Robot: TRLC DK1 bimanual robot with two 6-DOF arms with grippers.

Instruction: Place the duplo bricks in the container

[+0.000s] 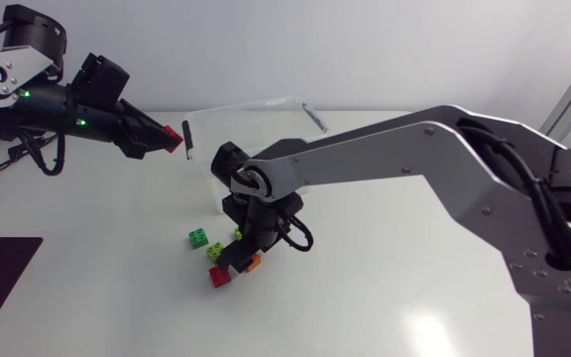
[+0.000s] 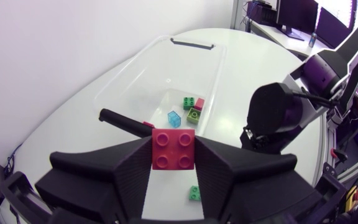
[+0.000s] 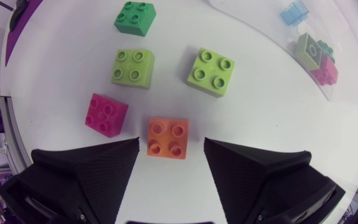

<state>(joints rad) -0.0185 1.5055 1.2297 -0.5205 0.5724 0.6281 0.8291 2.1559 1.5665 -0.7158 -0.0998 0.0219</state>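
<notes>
White table [image 2: 260,62] bears a clear container [image 2: 148,68] holding blue, green, red bricks [image 2: 194,114].

I see bright, even light from overhead. In the head view the white table [image 1: 117,297] carries a soft glare patch on my right side, and my right arm [image 1: 385,149] throws only a faint, diffuse shadow. The bricks [image 3: 133,67] ahead of my right gripper [image 3: 171,149] cast barely any shadow. In both wrist views the table's edge bows and the corners go dark.
</notes>
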